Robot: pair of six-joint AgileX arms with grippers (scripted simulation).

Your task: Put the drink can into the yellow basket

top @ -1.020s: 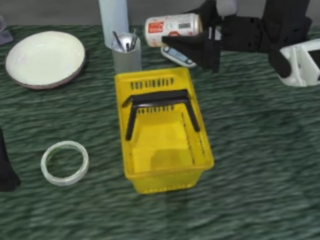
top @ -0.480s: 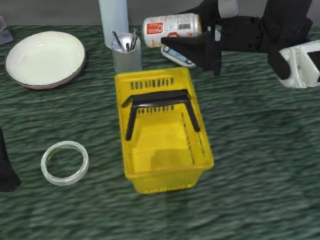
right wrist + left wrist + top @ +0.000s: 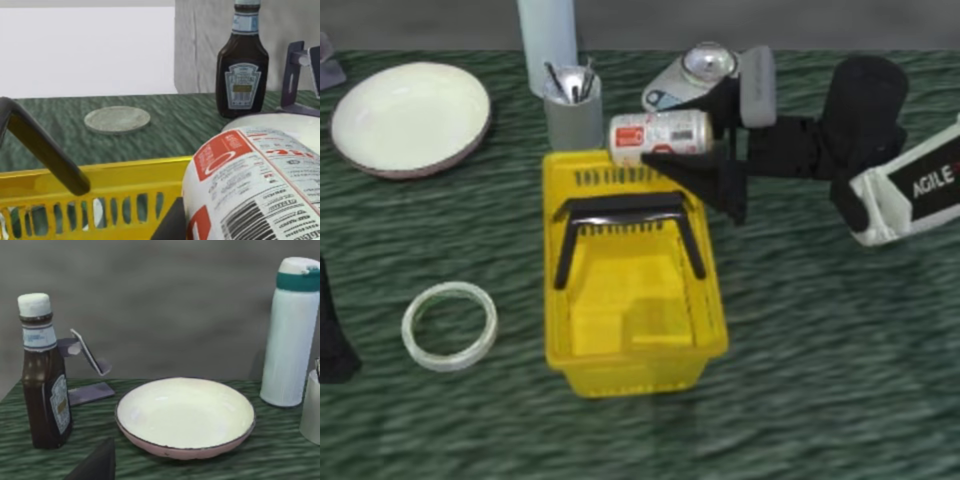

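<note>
Drink can [image 3: 660, 135] lies on its side in my right gripper [image 3: 705, 150], long axis running left to right across the table, its dull gold end toward the right and its white base toward the left. It hangs over the far rim of the yellow basket [image 3: 705, 300], just right of the grey utensil cup [image 3: 572, 118]. The gripper's black fingers [image 3: 695, 180] are closed around the can's right half; in the right wrist view the can's [image 3: 250, 180] red-and-white label and barcode fill the near foreground above the slotted basket rim [image 3: 125, 175].

Going by size: the green mottled table [image 3: 840, 380] has wide bare cloth on the right and along the near edge. The basket is glossy rectangular plastic, open-topped, with black handles [image 3: 620, 210] folded across its far half; the near half of its floor is unobstructed. A shallow cream plate [image 3: 410, 115] with a pinkish rim sits far left. A tall pale thermos [image 3: 548, 40] stands behind the cup. A translucent tape ring [image 3: 450, 325] lies near left. A small scale [image 3: 695, 75] with a round metal pan sits at the far edge behind the can.

My left arm [image 3: 332, 335] is parked at the left edge; I cannot tell how its fingers are set.
</note>
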